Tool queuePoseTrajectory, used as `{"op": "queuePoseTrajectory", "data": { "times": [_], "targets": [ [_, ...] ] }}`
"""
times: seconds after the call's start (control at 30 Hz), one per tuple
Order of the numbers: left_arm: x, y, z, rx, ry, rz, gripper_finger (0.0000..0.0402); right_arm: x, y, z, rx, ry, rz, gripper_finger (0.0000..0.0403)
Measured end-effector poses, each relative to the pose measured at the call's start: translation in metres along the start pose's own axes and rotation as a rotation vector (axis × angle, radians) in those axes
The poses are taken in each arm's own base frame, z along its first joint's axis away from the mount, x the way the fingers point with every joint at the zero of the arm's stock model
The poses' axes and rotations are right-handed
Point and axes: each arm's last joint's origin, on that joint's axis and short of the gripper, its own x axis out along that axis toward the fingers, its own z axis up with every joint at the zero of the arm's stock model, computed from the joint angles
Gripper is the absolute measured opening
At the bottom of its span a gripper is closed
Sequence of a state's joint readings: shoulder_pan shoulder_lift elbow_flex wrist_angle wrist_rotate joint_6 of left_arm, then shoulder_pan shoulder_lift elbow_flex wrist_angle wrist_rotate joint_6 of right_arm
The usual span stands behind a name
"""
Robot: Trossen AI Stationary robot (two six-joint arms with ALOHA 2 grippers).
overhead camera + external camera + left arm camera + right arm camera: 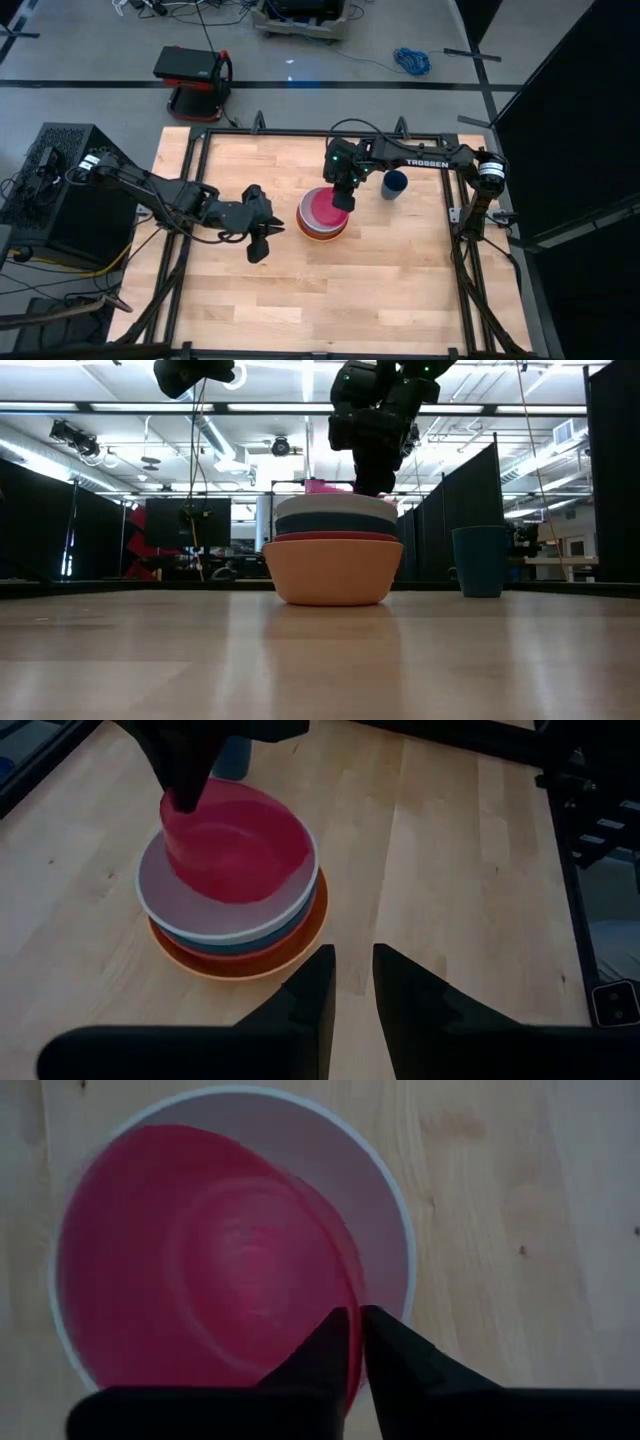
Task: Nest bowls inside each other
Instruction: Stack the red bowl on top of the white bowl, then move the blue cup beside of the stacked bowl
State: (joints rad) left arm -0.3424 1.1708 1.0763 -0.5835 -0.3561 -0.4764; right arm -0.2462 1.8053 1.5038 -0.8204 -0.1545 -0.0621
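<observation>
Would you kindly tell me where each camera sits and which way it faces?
High: overhead, facing down; both arms, bowl stack.
Low: table height, facing the room; stack, blue cup, arms above.
Left wrist: toward the stack; left claw at bottom.
Right wrist: down into the pink bowl; right claw at its rim.
All share the stack.

Both arms are matte black, built of jointed segments with black cables routed along the links. The right arm (pixel 420 155) carries white "TROSSEN" lettering on its forearm and green indicator lights near its wrist. Each gripper ends in two tapered black fingers (pixel 305 1005).
</observation>
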Motion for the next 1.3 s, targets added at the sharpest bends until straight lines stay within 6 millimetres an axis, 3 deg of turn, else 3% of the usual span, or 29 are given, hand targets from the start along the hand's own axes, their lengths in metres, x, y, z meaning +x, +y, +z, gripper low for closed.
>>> {"op": "queuePoseTrajectory", "data": {
  "times": [0.5,0.73,1.3],
  "targets": [
    [0.000,0.000,0.000,-0.003,-0.001,0.000,0.0058,0.000,0.000,0.000,0.000,-0.003,-0.002,0.0127],
    [0.000,0.000,0.000,-0.003,0.000,0.000,0.0058,-0.007,-0.003,-0.004,-0.025,0.086,-0.142,0.0153],
    [0.000,0.001,-0.003,0.016,0.026,0.016,0.0058,-0.080,0.013,-0.040,0.049,0.184,-0.165,0.0143]
  ]
}}
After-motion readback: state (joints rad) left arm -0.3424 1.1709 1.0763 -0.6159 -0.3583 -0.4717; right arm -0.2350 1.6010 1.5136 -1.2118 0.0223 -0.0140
